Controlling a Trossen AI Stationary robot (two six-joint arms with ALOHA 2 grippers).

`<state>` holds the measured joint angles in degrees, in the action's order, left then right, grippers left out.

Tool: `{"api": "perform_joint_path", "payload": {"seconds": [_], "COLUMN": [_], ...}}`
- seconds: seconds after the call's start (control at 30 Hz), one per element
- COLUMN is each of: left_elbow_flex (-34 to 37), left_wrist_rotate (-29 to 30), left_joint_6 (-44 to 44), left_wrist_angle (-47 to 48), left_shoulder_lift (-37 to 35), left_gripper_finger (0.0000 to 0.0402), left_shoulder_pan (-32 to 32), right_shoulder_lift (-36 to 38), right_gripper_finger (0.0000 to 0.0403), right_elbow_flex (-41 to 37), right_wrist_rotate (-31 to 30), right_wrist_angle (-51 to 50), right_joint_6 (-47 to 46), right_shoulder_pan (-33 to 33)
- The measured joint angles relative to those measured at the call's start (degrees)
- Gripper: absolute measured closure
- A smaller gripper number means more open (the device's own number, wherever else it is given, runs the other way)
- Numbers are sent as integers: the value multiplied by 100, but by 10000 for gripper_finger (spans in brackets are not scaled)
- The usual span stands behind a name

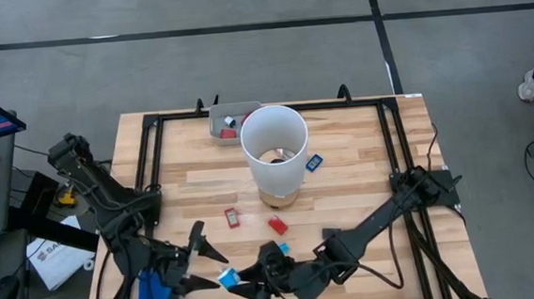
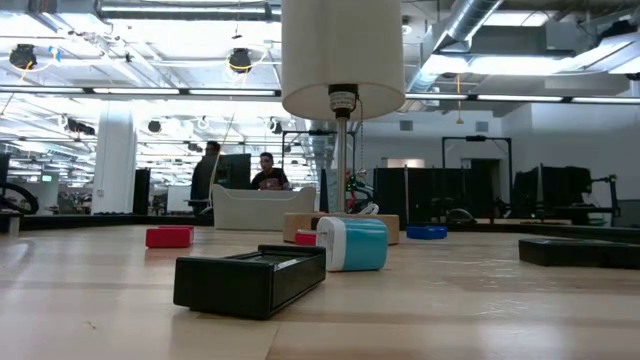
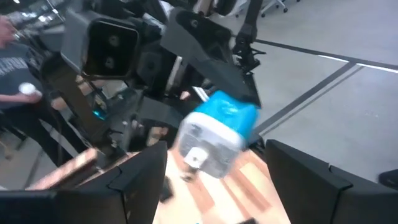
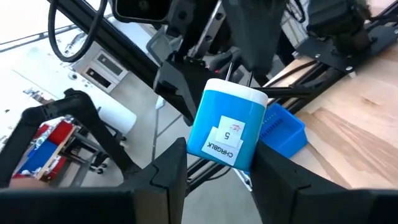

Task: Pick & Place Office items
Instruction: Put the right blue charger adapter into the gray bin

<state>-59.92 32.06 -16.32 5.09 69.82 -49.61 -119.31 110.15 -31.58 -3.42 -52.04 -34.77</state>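
My right gripper [image 1: 241, 280] is at the near edge, pointing toward the table's left, shut on a light blue office item with a white end [image 1: 227, 278], labelled "CHRGBLK 5" in the right wrist view [image 4: 227, 127]. My left gripper [image 1: 197, 260] is open just left of it, and the piece shows ahead of its spread fingers [image 3: 217, 130]. More small pieces lie on the wood: two red [image 1: 232, 218] [image 1: 277, 226], one blue [image 1: 313, 162], another blue [image 1: 279, 250]. In the low view a black block [image 2: 250, 280] and a light blue piece [image 2: 350, 243] rest on the table. My right gripper pinches the light blue piece between its two fingers at the labelled end [image 4: 217, 155]. It comes at it level from the table's right side. The piece is lifted clear of the table, and its white end [image 4: 239, 93] sticks out beyond the fingertips.
The tall white cylinder [image 1: 274, 154] stands mid-table. A grey tray [image 1: 220, 124] with a red piece in it sits behind it at the far edge. A blue tray [image 1: 155, 297] lies at the near left corner under my left arm. People are in the room beyond [image 2: 265, 172].
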Motion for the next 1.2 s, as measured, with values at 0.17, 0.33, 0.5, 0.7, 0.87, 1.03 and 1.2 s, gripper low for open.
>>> {"api": "perform_joint_path", "payload": {"seconds": [0.17, 0.33, 0.5, 0.7, 0.87, 1.03, 1.2], "left_elbow_flex": [0, 0, 0, 0, 0, -1, -13], "left_wrist_rotate": [-283, -451, -454, -498, -502, -484, -402], "left_joint_6": [-321, -408, -441, -469, -467, -323, -131], "left_wrist_angle": [-297, -295, -309, -290, -278, -314, -342], "left_shoulder_lift": [0, -1, -2, -2, -7, -12, -73], "left_gripper_finger": [136, 137, 168, 229, 244, 246, 249], "left_shoulder_pan": [150, 221, 219, 213, 210, 209, 161], "right_shoulder_lift": [0, 0, 0, 0, 0, 0, -4], "right_gripper_finger": [269, 269, 269, 269, 269, 265, 233], "right_elbow_flex": [0, -2, -2, -2, -7, -11, -17], "right_wrist_rotate": [46, 44, 22, 65, 86, 44, -4], "right_wrist_angle": [80, 207, 184, 219, 262, 402, 663], "right_joint_6": [98, 167, 176, 228, 228, 226, 387], "right_shoulder_pan": [58, 83, 86, 127, 136, 138, 139]}}
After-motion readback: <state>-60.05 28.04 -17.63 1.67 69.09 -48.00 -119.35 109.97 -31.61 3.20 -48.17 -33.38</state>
